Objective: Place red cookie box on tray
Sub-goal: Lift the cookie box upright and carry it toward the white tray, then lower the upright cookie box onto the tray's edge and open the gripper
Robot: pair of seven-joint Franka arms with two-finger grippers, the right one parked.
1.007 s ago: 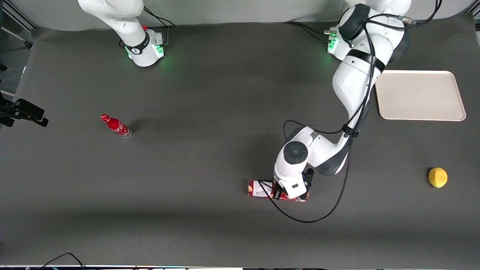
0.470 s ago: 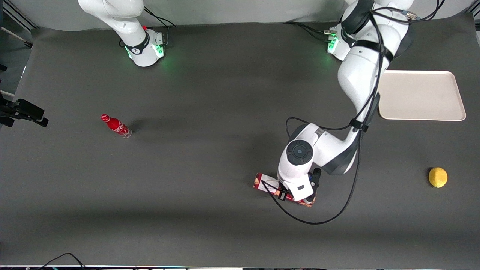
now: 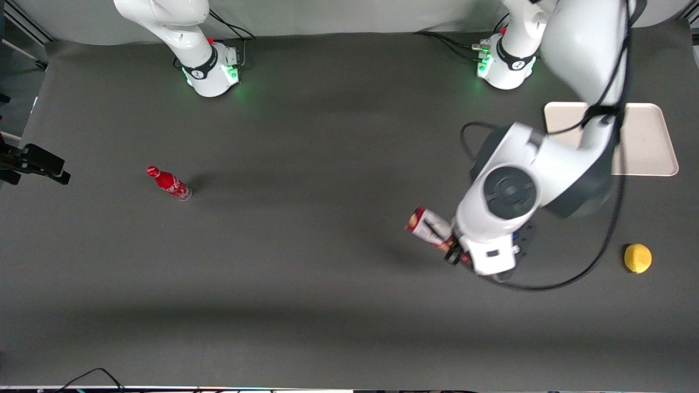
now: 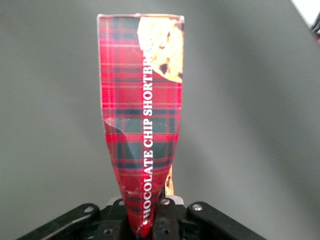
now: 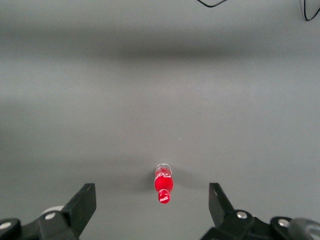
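I hold the red cookie box (image 4: 141, 115) pinched between my gripper (image 4: 150, 220) fingers, gripped around its middle. The box is off the table, hanging in the air with about half its length jutting out on each side of the grip. The tray (image 3: 647, 144) lies well apart from the box, farther from the front camera and toward my own end of the table, and my arm covers part of it.

Risks, as I judge them: the overhang on each side gives the box leverage against a narrow grip, so a quick swing could twist or slip it between the fingers. The carton wall shows a crease near the grip, which suggests it may crush further. A twisted box could land across the tray's rim rather than flat. The lemon (image 3: 638, 257) sits clear of the direct path.
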